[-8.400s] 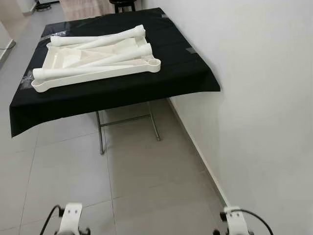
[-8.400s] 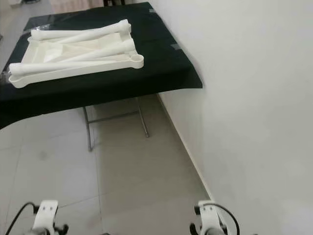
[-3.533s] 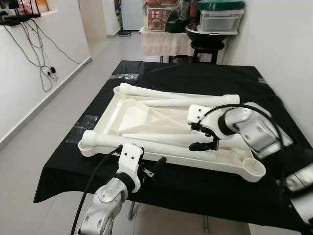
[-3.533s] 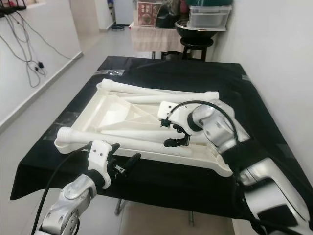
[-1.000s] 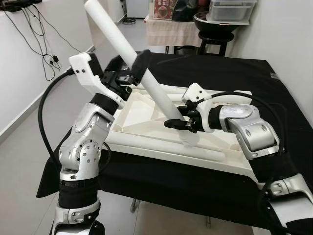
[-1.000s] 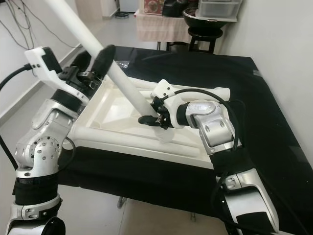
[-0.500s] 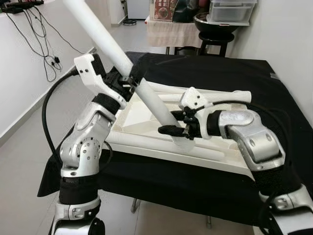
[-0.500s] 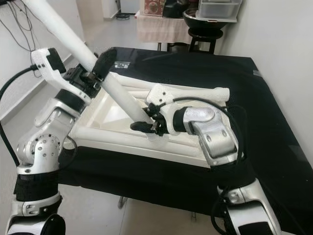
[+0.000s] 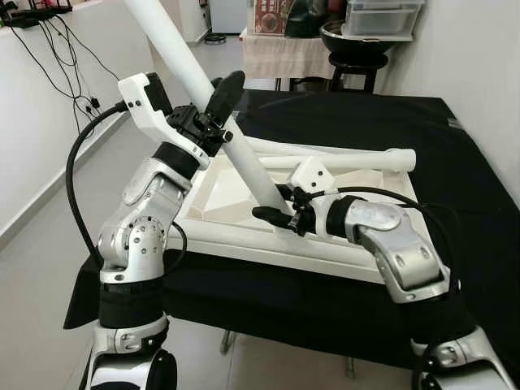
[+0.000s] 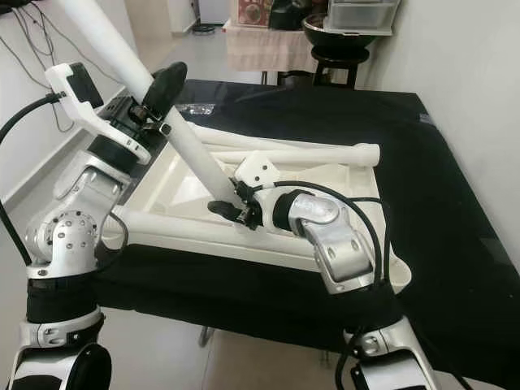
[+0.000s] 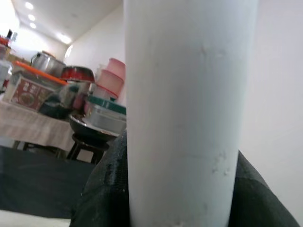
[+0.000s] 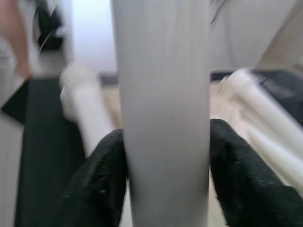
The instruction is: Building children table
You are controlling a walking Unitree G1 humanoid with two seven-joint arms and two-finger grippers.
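1. The left pincer (image 9: pixel 213 114) is raised above the left side of the tabletop (image 9: pixel 455 171), clamped around the upper middle of a white table leg (image 9: pixel 207 101). The left wrist view confirms it, with a black finger (image 11: pixel 102 189) pressed to each side of the tube.
2. The leg's long axis runs steeply from high on the robot's left, beyond the top of the head views, down and to the right. Its lower end sits just over the inverted white children's table top (image 9: pixel 236 191) lying on the black cloth.
3. The right pincer (image 9: pixel 280 218) grips that lower end. In the right wrist view a finger (image 12: pixel 102 184) hugs the tube on each side.
4. The right pincer is nearer the working end, so it looks set to steer the tip, while the left carries the length. The next move probably turns on lining the tip up with a corner socket; the one at the near right (image 10: pixel 400 280) lies farther right.
5. Other legs (image 9: pixel 341 160) rest inside the frame.
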